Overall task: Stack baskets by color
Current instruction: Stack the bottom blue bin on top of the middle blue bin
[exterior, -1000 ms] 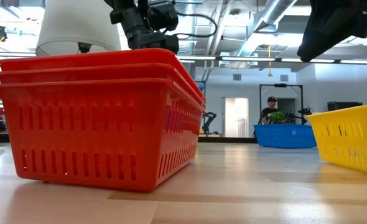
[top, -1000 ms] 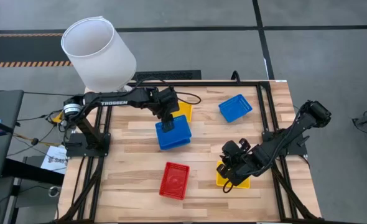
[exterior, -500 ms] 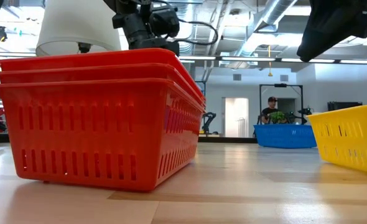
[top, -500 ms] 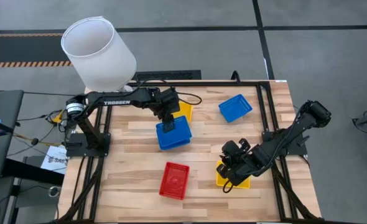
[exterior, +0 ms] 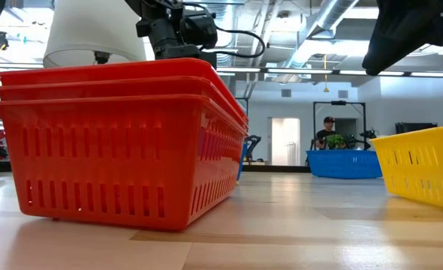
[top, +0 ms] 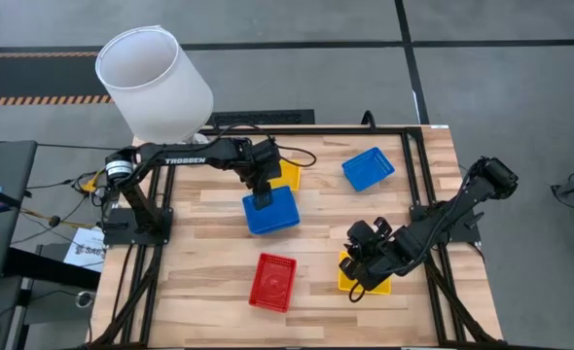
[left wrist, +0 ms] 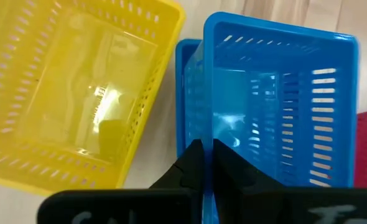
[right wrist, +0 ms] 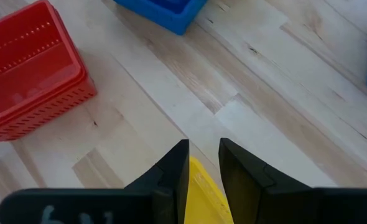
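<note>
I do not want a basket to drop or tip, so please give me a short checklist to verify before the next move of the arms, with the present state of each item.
1. Left gripper shut on the wall of the upper blue perforated plastic basket: ok.
2. That basket seated flat in the blue basket under it: not ok, it stands tilted and offset.
3. Right gripper closed around the rim of the yellow plastic basket: not ok, it is part open above the basket.
4. Red plastic basket stack nested and level: ok.
5. Lone blue basket and yellow basket behind the left arm stacked: not ok.
6. Wooden table between the arms free of obstacles: not ok, the red stack and the lone blue basket stand there.
</note>
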You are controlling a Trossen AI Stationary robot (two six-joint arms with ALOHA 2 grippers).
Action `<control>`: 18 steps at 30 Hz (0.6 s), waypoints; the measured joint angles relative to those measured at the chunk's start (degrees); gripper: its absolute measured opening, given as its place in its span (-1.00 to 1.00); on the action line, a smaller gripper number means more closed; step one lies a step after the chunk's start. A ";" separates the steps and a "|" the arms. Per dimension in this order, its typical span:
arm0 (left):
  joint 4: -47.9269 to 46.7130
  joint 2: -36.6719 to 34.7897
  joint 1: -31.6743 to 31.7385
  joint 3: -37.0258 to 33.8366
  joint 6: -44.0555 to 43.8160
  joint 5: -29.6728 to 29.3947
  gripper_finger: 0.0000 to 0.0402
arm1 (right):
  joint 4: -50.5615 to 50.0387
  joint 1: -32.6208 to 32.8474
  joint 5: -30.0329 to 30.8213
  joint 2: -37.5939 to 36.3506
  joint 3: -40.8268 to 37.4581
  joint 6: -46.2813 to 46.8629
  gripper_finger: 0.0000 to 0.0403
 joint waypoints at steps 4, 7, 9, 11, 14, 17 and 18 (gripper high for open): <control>0.26 0.00 0.00 0.00 0.01 0.71 -1.00 | 0.03 -0.02 -0.02 0.00 0.00 0.00 -0.44; 0.12 0.00 0.00 0.00 0.17 0.91 -0.99 | -0.02 -0.02 -0.02 0.00 0.00 0.00 -0.44; 0.05 0.00 0.00 0.00 0.20 1.29 -0.93 | 0.00 -0.02 0.00 0.00 0.00 -0.01 -0.44; 0.07 0.00 0.00 0.00 0.22 1.66 -0.83 | -0.03 -0.02 0.00 0.00 0.00 -0.02 -0.44; 0.08 0.00 0.00 0.00 0.20 1.66 -0.66 | -0.02 -0.02 -0.02 0.00 0.00 -0.02 -0.44; 0.14 0.00 0.00 0.00 0.22 1.67 -0.51 | -0.02 -0.02 0.00 0.00 0.00 -0.02 -0.44; 0.36 0.00 0.00 0.00 0.22 1.69 -0.47 | -0.01 -0.02 0.00 0.00 0.00 -0.02 -0.44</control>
